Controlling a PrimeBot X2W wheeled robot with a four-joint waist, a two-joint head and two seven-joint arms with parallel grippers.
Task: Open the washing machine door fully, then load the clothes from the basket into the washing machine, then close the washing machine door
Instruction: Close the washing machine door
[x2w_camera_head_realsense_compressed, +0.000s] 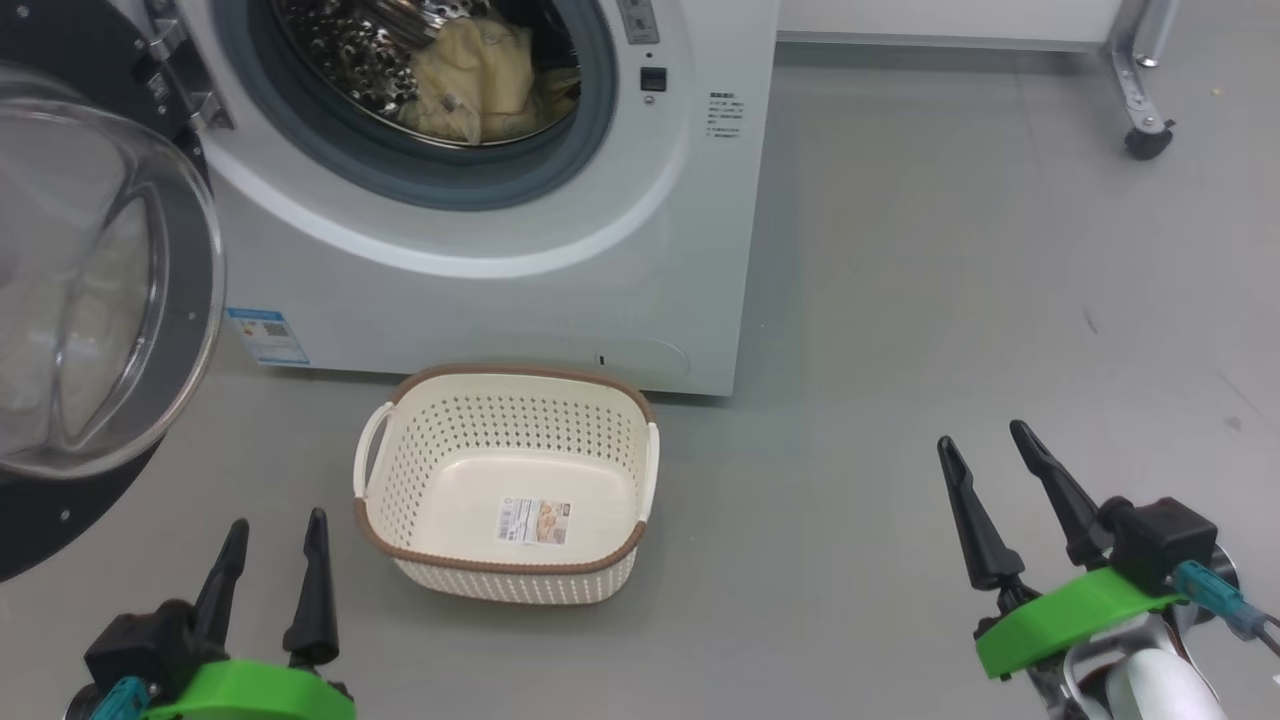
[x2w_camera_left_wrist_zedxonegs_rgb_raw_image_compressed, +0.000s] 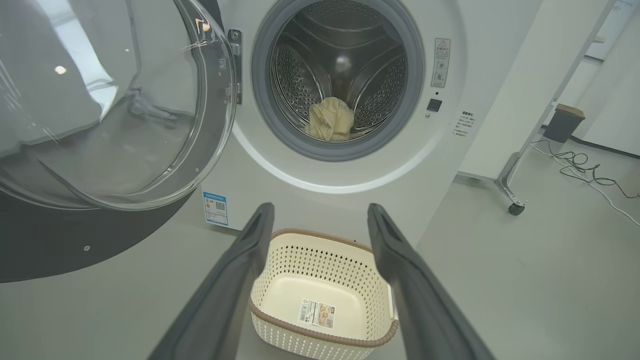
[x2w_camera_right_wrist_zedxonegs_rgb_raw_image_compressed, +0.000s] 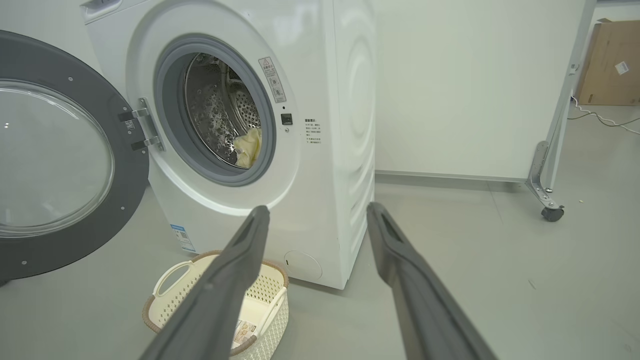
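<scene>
inside the washing machine (x2w_camera_head_realsense_compressed: 480, 290), the clothes (x2w_camera_head_realsense_compressed: 475, 85) were seen piled; the basket (x2w_camera_head_realsense_compressed: 520, 372) before it was found empty. only the washing machine door (x2w_camera_head_realsense_compressed: 80, 280), swung wide, was judged left to close. the left claw (x2w_camera_head_realsense_compressed: 279, 520) and right claw (x2w_camera_head_realsense_compressed: 980, 435) were held wide, empty.

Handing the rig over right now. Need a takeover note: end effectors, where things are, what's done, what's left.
Left end effector: open, empty, low, left of the basket.
Right end effector: open, empty, well right of the basket.
Washing machine door: swung wide open.
Clothes: in the washing machine.
Basket: on the floor in front of the machine, emptied.
Done: door opened, clothes loaded.
Left: close the door.
</scene>
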